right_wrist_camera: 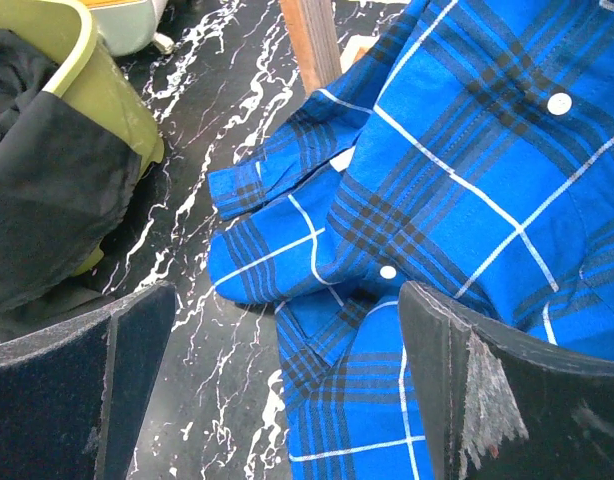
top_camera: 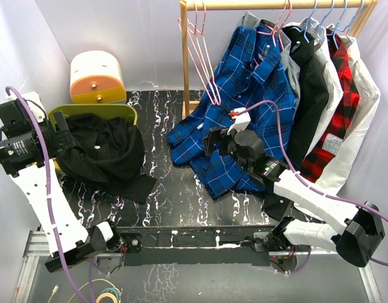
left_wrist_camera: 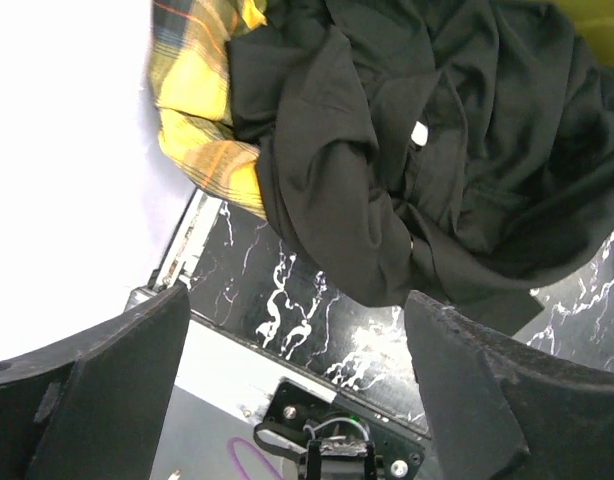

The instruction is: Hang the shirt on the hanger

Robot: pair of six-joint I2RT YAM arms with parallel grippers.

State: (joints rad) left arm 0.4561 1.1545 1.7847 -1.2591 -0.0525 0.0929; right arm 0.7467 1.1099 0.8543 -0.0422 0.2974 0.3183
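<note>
Gaping left hand (left_wrist_camera: 297, 300) by shirt (left_wrist_camera: 437, 150), gaping right hand (right_wrist_camera: 287, 290) over blue plaid (right_wrist_camera: 467, 180)

A blue plaid shirt (top_camera: 244, 95) hangs from the wooden rail (top_camera: 244, 4), its hem lying on the black marbled table (top_camera: 181, 202)

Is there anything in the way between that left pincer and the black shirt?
Nothing visible. The left pincer is open and the shirt lies heaped straight ahead of it, with only bare table between. A yellow plaid shirt pokes out at the heap's side, off the path.
</note>
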